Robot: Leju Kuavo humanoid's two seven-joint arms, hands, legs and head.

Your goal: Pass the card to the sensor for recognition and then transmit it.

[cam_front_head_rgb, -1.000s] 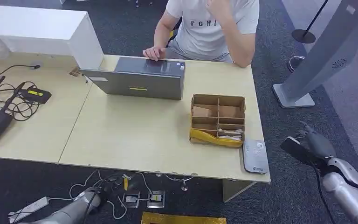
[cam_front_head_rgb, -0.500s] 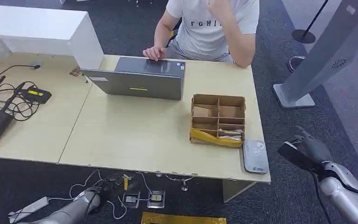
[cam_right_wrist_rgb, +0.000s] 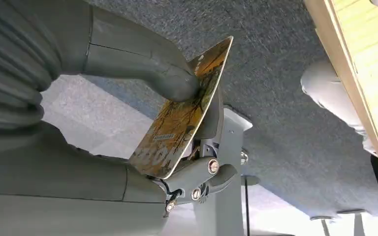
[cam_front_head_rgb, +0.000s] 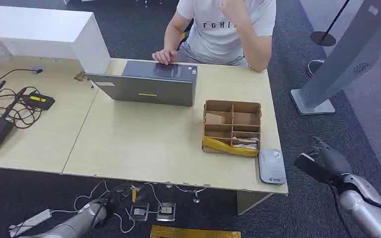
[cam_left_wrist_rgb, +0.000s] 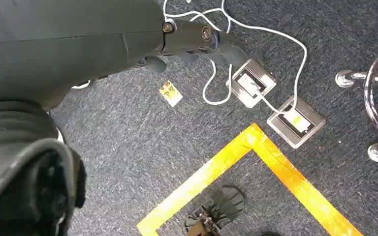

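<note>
The robot's right hand held the card off the table's right edge, thumb pressed to the card's face and darker fingers behind it, over grey carpet. The card's face showed an orange-and-black print. The sensor, a grey pad, lay at the table's near right corner, just beside a compartmented cardboard box and apart from the card. A person sat behind a laptop across the table. The left hand hung low over floor cables; whether its fingers were spread or curled could not be told.
</note>
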